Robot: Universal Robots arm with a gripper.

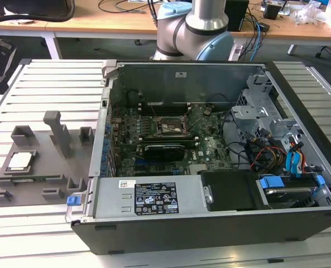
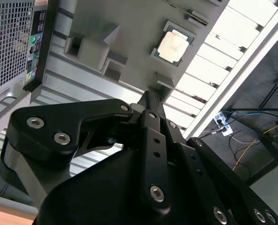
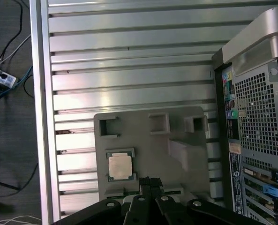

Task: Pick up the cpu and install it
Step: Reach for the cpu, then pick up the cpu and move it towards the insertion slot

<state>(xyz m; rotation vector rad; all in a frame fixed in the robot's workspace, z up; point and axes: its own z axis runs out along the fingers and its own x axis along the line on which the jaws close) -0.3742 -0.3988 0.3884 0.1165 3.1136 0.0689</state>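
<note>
Fingers [image 3: 146,183] pinched together, holding nothing, clear of cpu [image 3: 119,166] in grey fixture [image 3: 153,145]. Risk: an off-centre grab tilts it and jams 1 corner.

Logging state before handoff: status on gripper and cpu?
Gripper shut, holding nothing, clear of the cpu. Cpu lies in its pocket on the grey fixture plate, beside the computer case. Nothing on top of it.

Silver arm [image 1: 207,17], pale blue joint caps [image 1: 216,47], black screw-studded gripper [image 2: 150,98]
</note>
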